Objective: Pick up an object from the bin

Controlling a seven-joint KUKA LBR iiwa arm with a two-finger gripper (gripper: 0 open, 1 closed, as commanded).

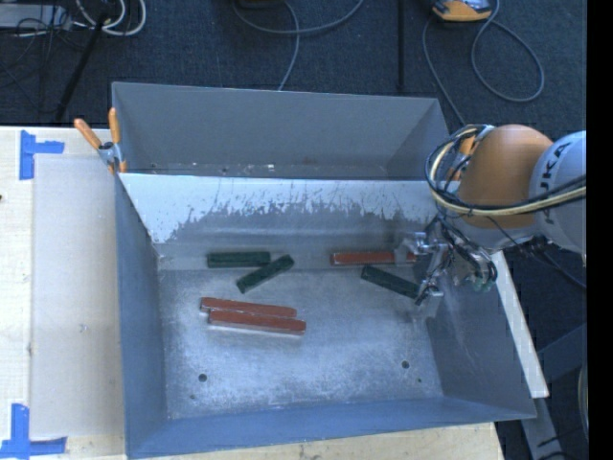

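Gripper point(426, 274) low at bin's point(287, 142) right side, grip state cannot be told, beside dark green bar point(388, 280), partial lettering on arm point(565, 171)

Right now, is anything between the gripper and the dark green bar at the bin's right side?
Nothing visible. The gripper is right at the right end of that dark green bar. A red-brown bar lies close by toward the back wall, its end near the gripper, but beside the green one, not across it.

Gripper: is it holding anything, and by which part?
Cannot tell. The gripper is at the right end of a dark green bar, beside a reddish-brown bar.
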